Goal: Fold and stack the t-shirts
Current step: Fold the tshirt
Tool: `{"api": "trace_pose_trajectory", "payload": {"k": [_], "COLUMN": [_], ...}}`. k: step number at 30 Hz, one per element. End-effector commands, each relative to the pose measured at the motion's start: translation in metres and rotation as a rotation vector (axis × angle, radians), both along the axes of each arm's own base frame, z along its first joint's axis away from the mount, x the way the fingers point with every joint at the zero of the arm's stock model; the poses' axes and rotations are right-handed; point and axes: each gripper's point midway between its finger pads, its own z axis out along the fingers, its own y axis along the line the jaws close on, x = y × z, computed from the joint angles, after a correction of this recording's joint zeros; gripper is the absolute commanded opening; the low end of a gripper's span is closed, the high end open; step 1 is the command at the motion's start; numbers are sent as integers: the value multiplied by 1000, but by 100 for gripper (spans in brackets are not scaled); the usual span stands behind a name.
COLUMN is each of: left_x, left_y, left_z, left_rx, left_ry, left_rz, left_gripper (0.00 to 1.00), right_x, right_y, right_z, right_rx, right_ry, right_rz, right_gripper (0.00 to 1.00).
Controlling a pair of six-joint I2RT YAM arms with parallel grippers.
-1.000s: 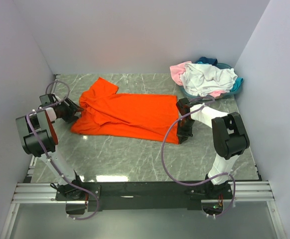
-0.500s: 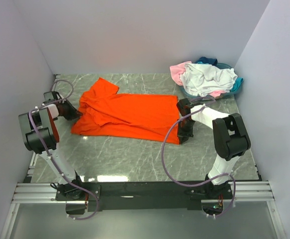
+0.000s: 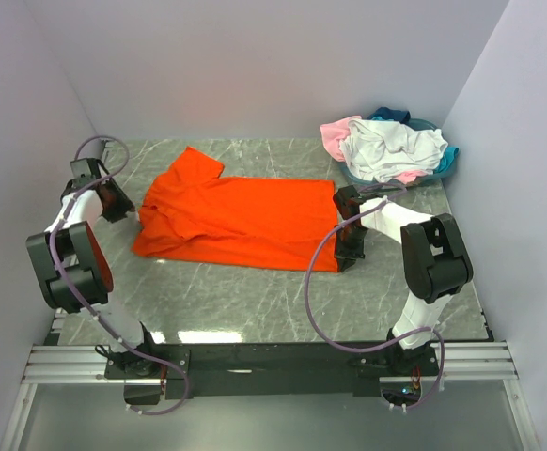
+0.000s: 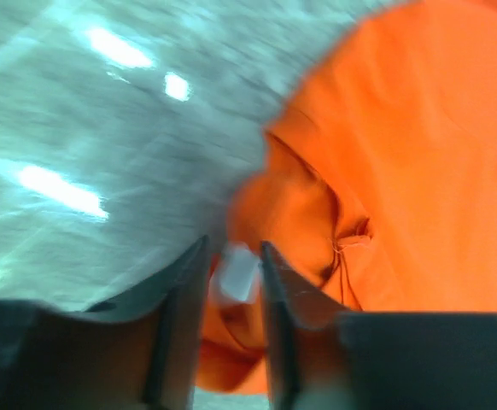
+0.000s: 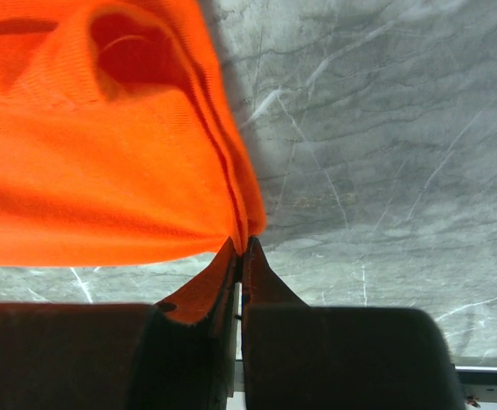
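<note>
Tool on right [image 5: 240, 249] clamps orange t-shirt [image 5: 86, 179] edge.

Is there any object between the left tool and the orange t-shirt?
Yes, a small white tag. The left tool is right at the collar end of the orange t-shirt, with fabric showing between its jaws.

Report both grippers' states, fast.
Left gripper: open a little, fingers above and just left of the orange t-shirt edge.
Right gripper: shut on the orange t-shirt edge.

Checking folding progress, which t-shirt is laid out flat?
The bright orange fabric t-shirt, spread across the grey marble table; the white, pale pink and teal shirts lie crumpled in a heap at the far right corner.
</note>
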Motion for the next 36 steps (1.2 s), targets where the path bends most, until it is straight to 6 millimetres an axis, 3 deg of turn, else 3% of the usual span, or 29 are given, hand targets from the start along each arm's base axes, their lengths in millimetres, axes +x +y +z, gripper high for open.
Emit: {"api": "trace_pose_trajectory", "payload": {"k": [1, 4, 10, 20, 27, 34, 36], "left_x": [-1, -4, -8, -57, -74, -74, -71], "left_y": [28, 26, 6, -40, -40, -54, -59], "left_z": [28, 22, 7, -44, -51, -61, -63], "left_rx": [125, 116, 25, -190, -199, -282, -310], "left_ry": [-48, -38, -26, 127, 185, 178, 158], "left_rz": [82, 82, 25, -5, 74, 71, 67], "left_gripper": [44, 54, 56, 57, 63, 51, 41], "right_x": [-4, -5, -7, -7, -11, -13, -13], "right_y": [-11, -10, -11, -12, -10, -11, -11], "right_z": [0, -1, -1, 0, -2, -7, -7], "right_rx": [-50, -48, -50, -45, -33, -34, -32], "right_ry": [-11, -8, -7, -17, -18, -10, -9], "right_rz": [9, 11, 11, 3, -6, -5, -4], "right_gripper": [0, 0, 0, 0, 0, 0, 0]}}
